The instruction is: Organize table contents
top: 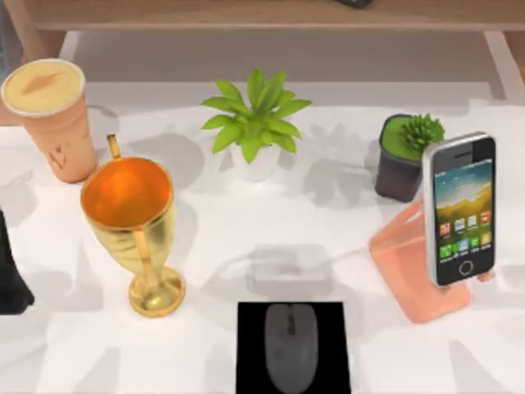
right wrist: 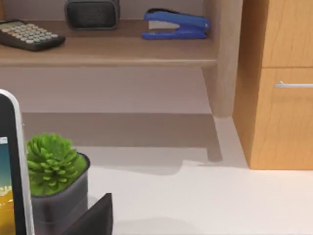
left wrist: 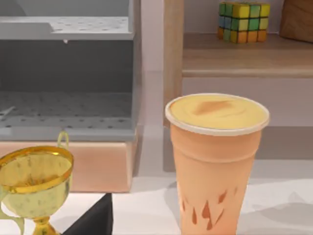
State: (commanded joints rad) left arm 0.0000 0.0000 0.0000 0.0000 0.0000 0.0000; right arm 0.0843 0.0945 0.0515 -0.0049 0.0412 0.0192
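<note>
Seemingly all placed: mouse (top: 290, 345) on black mat (top: 250, 328) bottom centre, smartphone (top: 460, 209) on pink stand (top: 410, 263) right, cup (top: 51, 115) upper left; fingers' state—cannot tell; next, probably nothing.

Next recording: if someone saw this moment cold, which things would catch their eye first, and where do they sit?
The gold trophy goblet stands out at the table's left, with the orange paper cup just behind it near the left corner. On the right, the smartphone with its bright icon screen leans upright on a salmon-pink stand. The grey computer mouse lies on a black pad at the front centre.
</note>
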